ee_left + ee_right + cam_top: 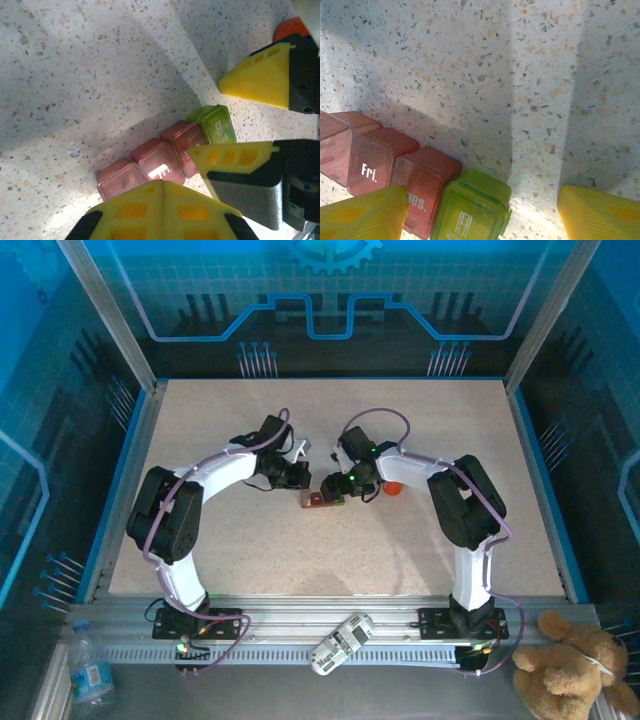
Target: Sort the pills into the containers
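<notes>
Speckled beige worktop (250, 560) spreads across the overhead view, where both arms bend inward and the left end effector (306, 483) and right end effector (335, 487) meet over the containers (322, 502) at centre, with an orange object (392, 489) just to their right. From the left wrist, the left end effector (160, 187) sits at bottom centre, yellow fingers pressed together on nothing, its tip over the dark red end of the containers (160, 160), which run diagonally up to a green end lying between the right end effector's parted fingers. From the right wrist, the right end effector (482, 215) stands apart at the bottom corners, the green end between its fingers and the red compartments at lower left.
</notes>
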{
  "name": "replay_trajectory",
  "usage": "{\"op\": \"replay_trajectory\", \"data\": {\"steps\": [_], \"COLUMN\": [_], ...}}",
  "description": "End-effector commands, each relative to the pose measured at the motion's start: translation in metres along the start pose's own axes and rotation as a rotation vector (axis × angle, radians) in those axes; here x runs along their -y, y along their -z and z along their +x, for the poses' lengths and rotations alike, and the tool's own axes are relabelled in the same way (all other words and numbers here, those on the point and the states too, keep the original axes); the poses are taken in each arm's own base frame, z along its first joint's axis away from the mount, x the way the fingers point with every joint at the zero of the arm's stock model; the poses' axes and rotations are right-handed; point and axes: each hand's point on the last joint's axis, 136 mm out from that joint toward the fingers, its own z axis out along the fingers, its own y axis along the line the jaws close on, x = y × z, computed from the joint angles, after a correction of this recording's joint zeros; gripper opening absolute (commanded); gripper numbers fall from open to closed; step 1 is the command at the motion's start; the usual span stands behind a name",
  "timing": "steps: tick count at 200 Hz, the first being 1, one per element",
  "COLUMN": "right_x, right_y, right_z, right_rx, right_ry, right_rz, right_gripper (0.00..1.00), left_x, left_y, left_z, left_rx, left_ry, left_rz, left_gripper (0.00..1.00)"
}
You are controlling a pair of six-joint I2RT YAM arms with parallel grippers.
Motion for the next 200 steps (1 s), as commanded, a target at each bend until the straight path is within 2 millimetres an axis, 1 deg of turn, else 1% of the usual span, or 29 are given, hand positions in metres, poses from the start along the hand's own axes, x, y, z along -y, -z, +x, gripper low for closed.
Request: {"op": "replay_trajectory", "data": {"steps": [1, 20, 76, 148, 200], "right_x": [0.014, 0.014, 0.015, 0.014, 0.014], "right_y": [-0.015, -0.015, -0.016, -0.016, -0.017], "right_z": [0.012, 0.012, 0.013, 0.011, 0.012], "right_rx": [-0.046, -0.046, -0.051, -0.051, -0.053], "right_ry": [-0.039, -0.039, -0.043, -0.045, -0.046], "right_rz": [0.026, 0.026, 0.025, 0.021, 0.021], "right_gripper": [0.80, 0.80, 0.80, 0.80, 0.80], "left_x": [0.004, 0.003, 0.000, -0.009, -0.017], "left_y": [0.003, -0.001, -0.012, -0.024, -0.032], "left_z": [0.013, 0.021, 0.034, 0.039, 0.046], "left_rx": [-0.018, -0.029, -0.052, -0.067, -0.088], "left_ry": [0.010, 0.015, 0.029, 0.040, 0.050], "left_rz": [0.017, 0.015, 0.014, -0.008, -0.030], "left_gripper": [0.00, 0.00, 0.00, 0.00, 0.00]}}
